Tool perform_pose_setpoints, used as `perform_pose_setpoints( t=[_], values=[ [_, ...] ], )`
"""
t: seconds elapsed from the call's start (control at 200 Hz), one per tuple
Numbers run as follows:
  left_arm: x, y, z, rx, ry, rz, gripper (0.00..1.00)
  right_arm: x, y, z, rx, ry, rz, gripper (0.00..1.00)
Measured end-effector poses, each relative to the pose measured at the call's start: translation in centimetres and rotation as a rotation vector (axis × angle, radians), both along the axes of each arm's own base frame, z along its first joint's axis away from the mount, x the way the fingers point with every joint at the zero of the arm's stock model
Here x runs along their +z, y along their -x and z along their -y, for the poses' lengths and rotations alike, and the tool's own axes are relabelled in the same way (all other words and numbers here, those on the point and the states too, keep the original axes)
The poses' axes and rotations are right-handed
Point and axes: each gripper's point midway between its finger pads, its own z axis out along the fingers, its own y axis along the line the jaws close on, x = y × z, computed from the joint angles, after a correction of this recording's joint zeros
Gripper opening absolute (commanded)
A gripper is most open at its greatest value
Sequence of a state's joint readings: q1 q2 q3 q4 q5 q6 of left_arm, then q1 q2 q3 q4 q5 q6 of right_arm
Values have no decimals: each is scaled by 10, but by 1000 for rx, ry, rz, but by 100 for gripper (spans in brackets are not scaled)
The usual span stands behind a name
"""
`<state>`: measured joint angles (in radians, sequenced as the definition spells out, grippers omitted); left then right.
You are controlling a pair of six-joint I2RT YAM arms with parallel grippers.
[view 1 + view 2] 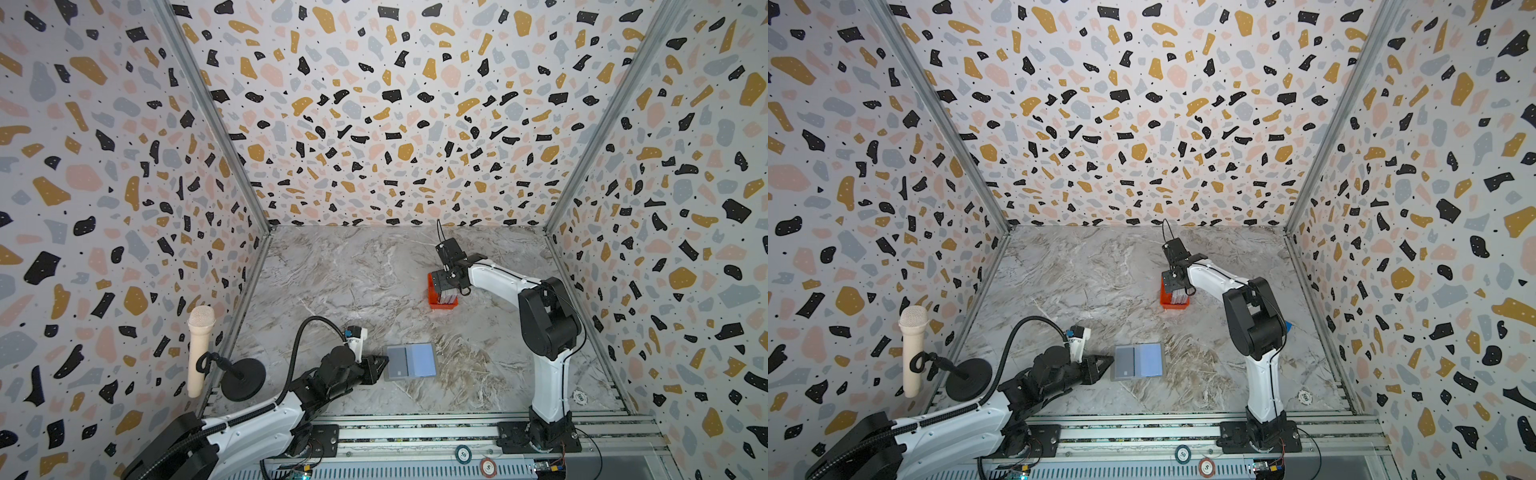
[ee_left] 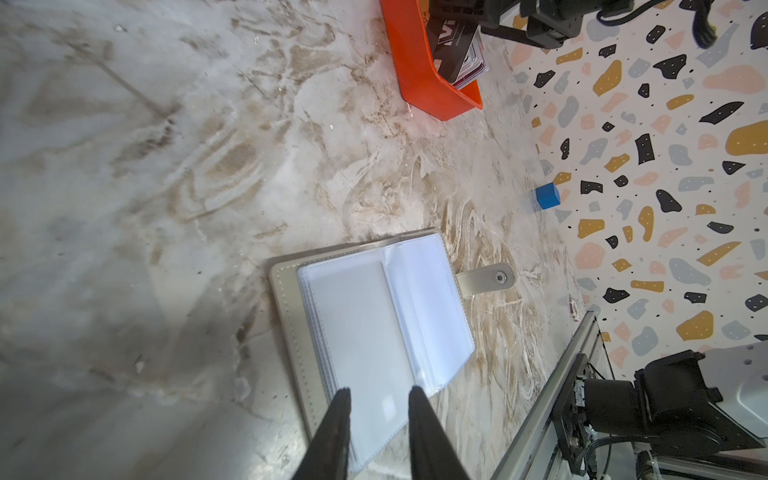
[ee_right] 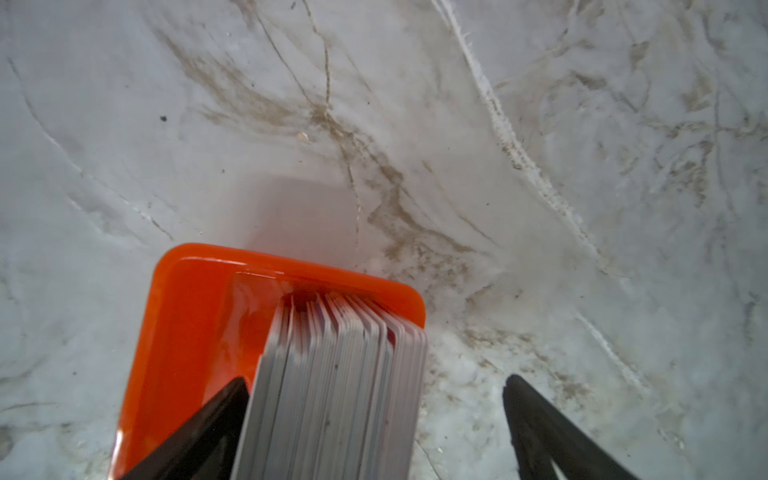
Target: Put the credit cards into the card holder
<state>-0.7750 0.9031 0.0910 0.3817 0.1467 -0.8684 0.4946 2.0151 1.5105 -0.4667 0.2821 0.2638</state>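
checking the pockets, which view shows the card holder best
Left wrist view: the card holder lies open and close up, pockets plain. Both top views show it small and flat; the right wrist view misses it.

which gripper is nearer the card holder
Left. The left gripper is at the card holder; the right gripper is far off, open around the credit cards in the orange tray.

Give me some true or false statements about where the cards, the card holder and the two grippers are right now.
The card holder lies open on the table. True.
The credit cards lie flat on the table. False: they stand on edge in the orange tray.
The right gripper has its fingers clamped on the cards. False: they stand wide apart, one clear of the stack.
The left gripper is at the card holder. True.
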Motion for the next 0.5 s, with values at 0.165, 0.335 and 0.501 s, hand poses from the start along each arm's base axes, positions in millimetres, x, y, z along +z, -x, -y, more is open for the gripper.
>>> perform_pose_setpoints(
  t=[0.165, 0.335, 0.501],
  values=[
    [-2, 1, -1, 1, -3, -3, 27, 8, 0, 6, -7, 3, 8, 91],
    [-2, 1, -1, 1, -2, -2, 27, 8, 0, 6, -6, 3, 6, 78],
    [-2, 1, -1, 1, -2, -2, 27, 8, 1, 4, 3, 5, 4, 62]
  ],
)
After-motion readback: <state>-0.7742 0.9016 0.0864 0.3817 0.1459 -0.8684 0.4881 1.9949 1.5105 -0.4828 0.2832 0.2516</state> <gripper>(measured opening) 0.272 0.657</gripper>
